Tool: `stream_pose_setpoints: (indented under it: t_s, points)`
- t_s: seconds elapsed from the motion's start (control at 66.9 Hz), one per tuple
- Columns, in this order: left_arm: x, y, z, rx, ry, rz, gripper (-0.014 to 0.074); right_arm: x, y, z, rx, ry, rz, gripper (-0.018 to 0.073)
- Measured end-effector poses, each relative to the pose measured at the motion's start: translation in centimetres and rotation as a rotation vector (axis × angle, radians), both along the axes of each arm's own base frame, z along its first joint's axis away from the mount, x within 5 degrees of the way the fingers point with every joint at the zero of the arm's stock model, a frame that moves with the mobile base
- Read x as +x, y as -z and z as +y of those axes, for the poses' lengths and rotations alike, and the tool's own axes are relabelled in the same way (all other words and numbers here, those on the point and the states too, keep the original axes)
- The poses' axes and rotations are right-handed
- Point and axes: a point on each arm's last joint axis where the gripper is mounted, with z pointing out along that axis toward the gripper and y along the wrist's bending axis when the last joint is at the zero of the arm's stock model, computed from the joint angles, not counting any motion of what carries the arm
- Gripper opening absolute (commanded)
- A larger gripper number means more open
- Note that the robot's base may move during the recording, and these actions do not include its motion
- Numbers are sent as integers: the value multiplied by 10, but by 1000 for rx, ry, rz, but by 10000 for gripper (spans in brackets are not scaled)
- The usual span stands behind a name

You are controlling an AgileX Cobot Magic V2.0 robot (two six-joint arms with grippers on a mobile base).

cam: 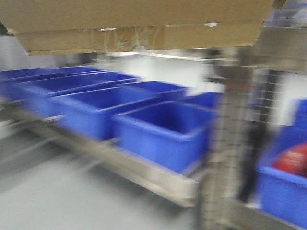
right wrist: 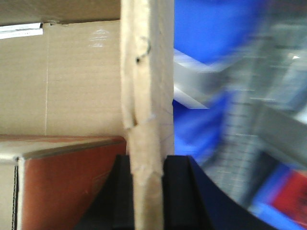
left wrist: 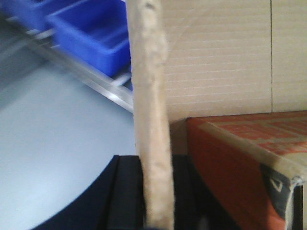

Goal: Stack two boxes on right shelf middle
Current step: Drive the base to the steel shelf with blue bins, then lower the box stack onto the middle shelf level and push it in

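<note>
The left gripper [left wrist: 151,167] and the right gripper [right wrist: 148,165] each pinch a wall of the brown box [cam: 144,24], held up high with a red carton [left wrist: 230,167] inside. I think it is being carried; next it must line up with the shiny shelf [cam: 153,175] by the blue bins [cam: 163,134] and go down flat. The carton's print is too blurry to read.

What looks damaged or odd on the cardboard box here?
The cardboard box shows wear: its wall edge in the right wrist view is crumpled with a small hole, and the clear tape on its front strip is wrinkled.
</note>
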Motion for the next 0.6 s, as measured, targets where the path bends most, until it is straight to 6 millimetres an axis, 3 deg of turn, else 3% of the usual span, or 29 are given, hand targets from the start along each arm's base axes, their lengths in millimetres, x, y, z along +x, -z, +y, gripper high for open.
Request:
stream_pose_setpoints:
  t_s: [0.598]
  points:
    - [0, 0, 0, -3, 3, -4, -111, 0, 0, -1, -2, 3, -2, -162]
